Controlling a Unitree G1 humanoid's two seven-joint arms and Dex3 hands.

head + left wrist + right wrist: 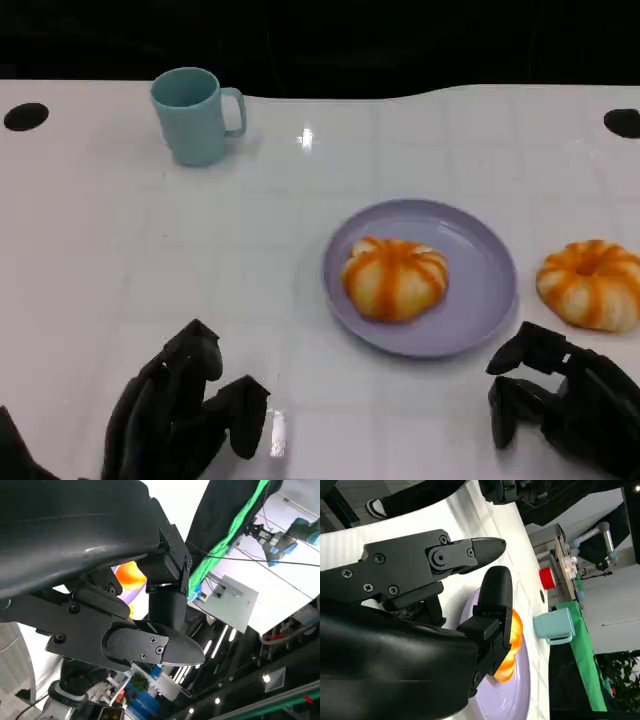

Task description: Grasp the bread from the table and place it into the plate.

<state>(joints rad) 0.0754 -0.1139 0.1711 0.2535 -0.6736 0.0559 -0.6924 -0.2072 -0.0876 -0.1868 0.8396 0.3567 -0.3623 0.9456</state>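
The bread (591,284) still to be moved lies on the bench (120,260) at the right, just beside the plate (480,300) but outside its rim; a second bun (395,277) already sits in the plate, a little left of its middle. The loose bread is a round, ridged loaf with orange stripes and a dimple on top; it looks light and soft, likely to dent under a hard squeeze, with a slightly glossy crust that may slip a little. My judgement is that the best hold is across its broad sides, low on the dome, with gentle pressure. The right hand (570,400) hovers near the bench edge just on the near side of that bread, fingers (505,410) curled loosely and apart, holding nothing; the left hand (185,410) hovers at the near left, also released and empty. The bench is white, smooth and shiny, with faint grid lines and a light glare, so the bread could slide if nudged sideways. A teal mug (195,113) stands at the far left, well apart. Beyond the bench the wrist views show a workshop with a green cloth and other equipment
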